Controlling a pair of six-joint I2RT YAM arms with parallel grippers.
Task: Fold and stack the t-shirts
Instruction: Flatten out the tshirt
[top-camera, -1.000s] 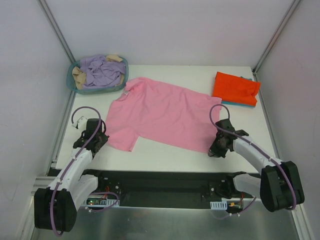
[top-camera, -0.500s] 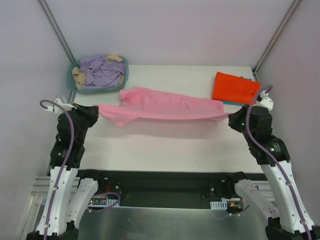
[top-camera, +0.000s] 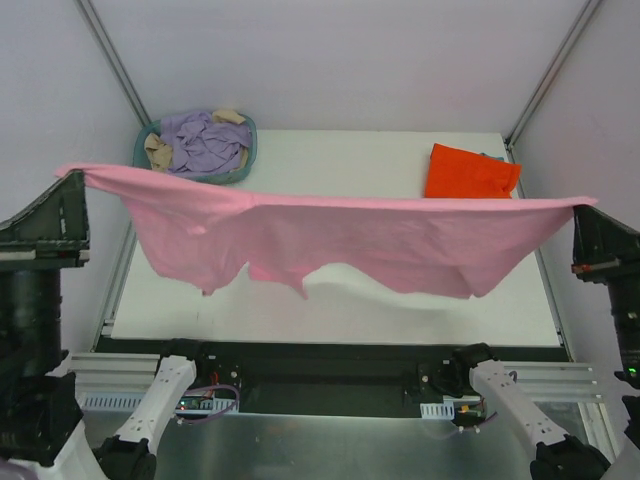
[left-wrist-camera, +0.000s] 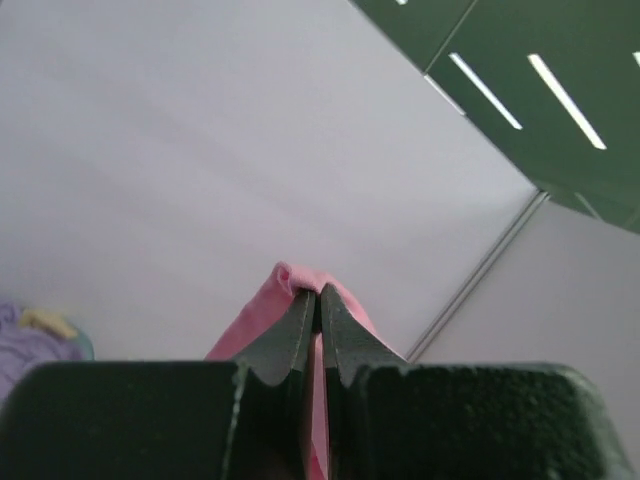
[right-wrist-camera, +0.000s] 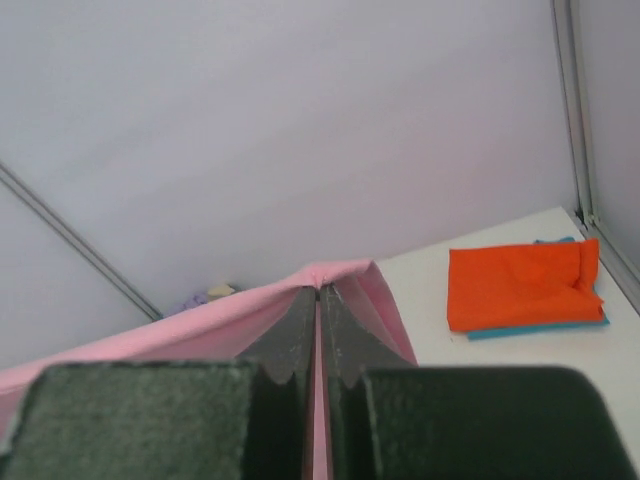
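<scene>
Two claws are seen. The left claw (left-wrist-camera: 318, 293) is pressed together on a bunched corner of the pink shirt (top-camera: 330, 235), a small fold of thin cloth being pinched between its dark, tapering fingers (left-wrist-camera: 295, 335). The right claw (right-wrist-camera: 318, 291) is likewise clamped on the opposite end of the same shirt, where a low peak of pink fabric is raised just above the tips.

In the top view the pink shirt is held up above the table (top-camera: 350, 160). Its upper edge is stretched in a nearly straight line from the left edge of the frame to the right edge. Its body is hung below in soft folds, with an uneven lower edge.

Three shirts are counted. The orange shirt (top-camera: 470, 172) is folded into a rough rectangle at the upper right of the table. It is laid on the teal shirt (right-wrist-camera: 530, 328), of which only a narrow strip is shown along its edge.

One round teal basket (top-camera: 250, 140) is placed at the upper left of the table. It is filled with crumpled lavender cloth (top-camera: 200, 140) and a few beige pieces (top-camera: 158, 150). The table is white, flat and smooth.
</scene>
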